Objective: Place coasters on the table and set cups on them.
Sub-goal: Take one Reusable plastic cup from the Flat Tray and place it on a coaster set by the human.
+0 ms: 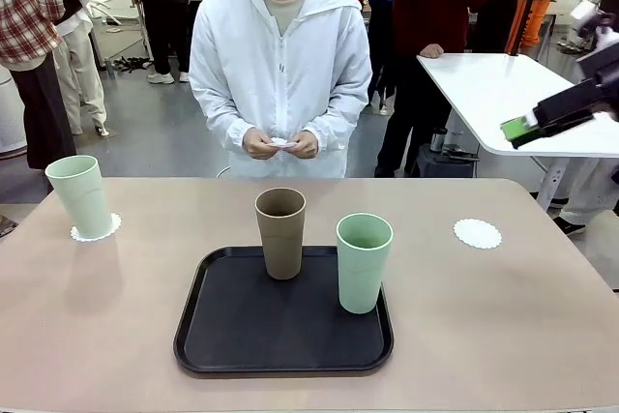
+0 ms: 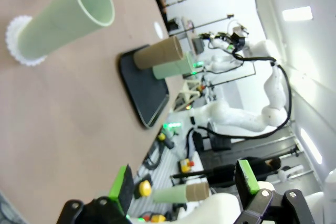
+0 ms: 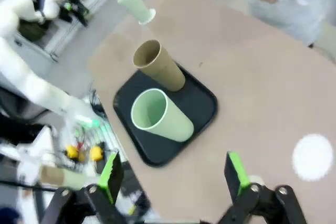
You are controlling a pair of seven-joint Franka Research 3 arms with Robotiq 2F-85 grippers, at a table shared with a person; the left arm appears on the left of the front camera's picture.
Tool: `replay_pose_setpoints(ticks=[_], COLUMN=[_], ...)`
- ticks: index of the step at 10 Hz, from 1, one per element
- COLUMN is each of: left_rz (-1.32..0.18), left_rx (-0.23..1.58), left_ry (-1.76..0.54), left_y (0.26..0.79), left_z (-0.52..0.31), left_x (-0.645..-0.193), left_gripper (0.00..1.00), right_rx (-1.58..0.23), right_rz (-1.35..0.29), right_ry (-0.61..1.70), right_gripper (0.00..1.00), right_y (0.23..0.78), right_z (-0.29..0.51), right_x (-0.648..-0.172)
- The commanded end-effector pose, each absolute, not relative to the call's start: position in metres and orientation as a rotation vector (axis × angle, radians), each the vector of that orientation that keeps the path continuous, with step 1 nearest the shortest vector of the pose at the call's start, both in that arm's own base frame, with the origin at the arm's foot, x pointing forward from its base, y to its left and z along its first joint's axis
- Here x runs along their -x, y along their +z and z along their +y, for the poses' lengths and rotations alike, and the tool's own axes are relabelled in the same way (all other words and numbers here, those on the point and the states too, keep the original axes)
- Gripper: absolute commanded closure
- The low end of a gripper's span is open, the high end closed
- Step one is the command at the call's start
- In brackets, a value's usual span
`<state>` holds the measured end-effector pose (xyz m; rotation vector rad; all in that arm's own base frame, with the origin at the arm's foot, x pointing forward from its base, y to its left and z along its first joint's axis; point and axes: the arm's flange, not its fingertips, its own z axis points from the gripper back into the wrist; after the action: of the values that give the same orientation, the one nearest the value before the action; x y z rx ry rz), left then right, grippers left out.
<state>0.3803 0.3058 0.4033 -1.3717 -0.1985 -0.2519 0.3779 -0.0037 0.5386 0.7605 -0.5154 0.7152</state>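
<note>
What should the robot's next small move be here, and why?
Probably lower the open right tool toward the mint cup on the tray. It stands nearest the bare coaster on the table, while the other mint cup already sits on its coaster.

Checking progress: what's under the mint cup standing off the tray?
A thin white scalloped round coaster; only its rim peeks out around the pale mint green tapered tumbler, whose base covers the rest.
</note>
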Motion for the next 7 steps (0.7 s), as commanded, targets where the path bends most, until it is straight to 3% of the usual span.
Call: replay_pose_setpoints(ticks=[1, 5, 7], left_rz=[-0.197, -0.197, -0.197], left_rx=[1.364, 1.364, 1.364], left_ry=[-0.244, -0.244, -0.244], left_y=[0.405, 0.405, 0.405], left_z=[0.306, 0.306, 0.306], left_x=[-0.379, -0.379, -0.379], left_gripper=[0.0, 0.0, 0.0], right_rx=[-0.642, -0.393, -0.46], right_rz=[-0.639, -0.489, -0.469], right_ry=[1.054, 1.239, 1.244], right_gripper=[0.0, 0.0, 0.0], right_y=[0.512, 0.484, 0.493], right_z=[0.006, 0.038, 0.034], right_x=[-0.38, -0.37, -0.374])
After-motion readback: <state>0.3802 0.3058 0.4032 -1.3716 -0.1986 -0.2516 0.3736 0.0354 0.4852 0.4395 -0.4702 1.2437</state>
